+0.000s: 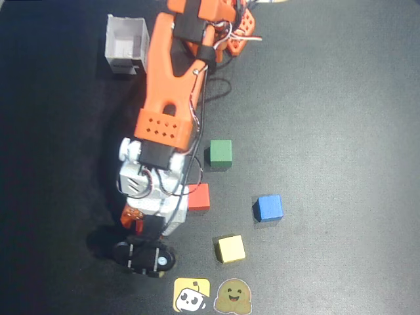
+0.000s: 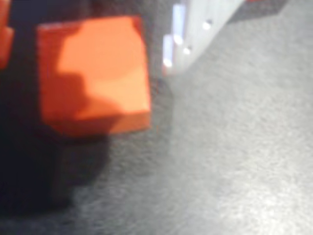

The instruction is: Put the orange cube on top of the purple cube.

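The orange cube (image 2: 93, 73) fills the upper left of the blurred wrist view, partly in shadow, on or just over the dark mat. An orange finger (image 2: 4, 34) shows at the left edge, a dark gap apart from the cube. A white part (image 2: 205, 24) of the arm slants at the upper right. In the overhead view my gripper (image 1: 134, 220) points down at the lower left, and the arm hides the orange cube. The purple cube shows in neither view. A dark bluish patch left of the orange cube could be it or only shadow.
On the mat in the overhead view lie a red cube (image 1: 199, 195) beside the wrist, a green cube (image 1: 221, 151), a blue cube (image 1: 268, 207) and a yellow cube (image 1: 231, 249). A white open box (image 1: 126, 44) stands at the top left. Two stickers (image 1: 213, 296) lie at the bottom edge.
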Controlling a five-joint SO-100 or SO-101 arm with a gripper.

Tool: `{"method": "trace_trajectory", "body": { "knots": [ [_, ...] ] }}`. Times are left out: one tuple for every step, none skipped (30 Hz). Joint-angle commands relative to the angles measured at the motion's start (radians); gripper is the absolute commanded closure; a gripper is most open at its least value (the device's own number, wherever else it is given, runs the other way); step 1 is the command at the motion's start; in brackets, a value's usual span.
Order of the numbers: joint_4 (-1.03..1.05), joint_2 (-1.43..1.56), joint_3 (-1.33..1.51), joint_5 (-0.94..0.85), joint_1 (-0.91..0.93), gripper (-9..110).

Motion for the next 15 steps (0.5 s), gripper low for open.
{"method": "trace_trajectory", "body": {
  "knots": [
    [-0.020, 0.003, -0.048, 0.008, -0.006, 77],
    [-0.023, -0.002, -0.048, 0.009, -0.006, 77],
    [-0.026, -0.005, -0.048, 0.011, -0.006, 78],
    [-0.032, -0.009, -0.046, 0.011, -0.006, 78],
    [-0.037, -0.011, -0.044, 0.011, -0.006, 78],
    [-0.043, -0.014, -0.043, 0.012, -0.006, 79],
    [-0.048, -0.015, -0.040, 0.012, -0.006, 79],
    [-0.051, -0.017, -0.038, 0.012, -0.006, 80],
    [-0.051, -0.020, -0.038, 0.014, -0.006, 81],
    [-0.051, -0.021, -0.038, 0.018, -0.006, 82],
    [-0.052, -0.023, -0.038, 0.020, -0.006, 83],
    [-0.052, -0.025, -0.038, 0.021, -0.006, 84],
    [-0.052, -0.026, -0.038, 0.021, -0.006, 84],
    [-0.052, -0.026, -0.037, 0.021, -0.005, 85],
    [-0.054, -0.026, -0.034, 0.021, -0.003, 87]
  ]
}}
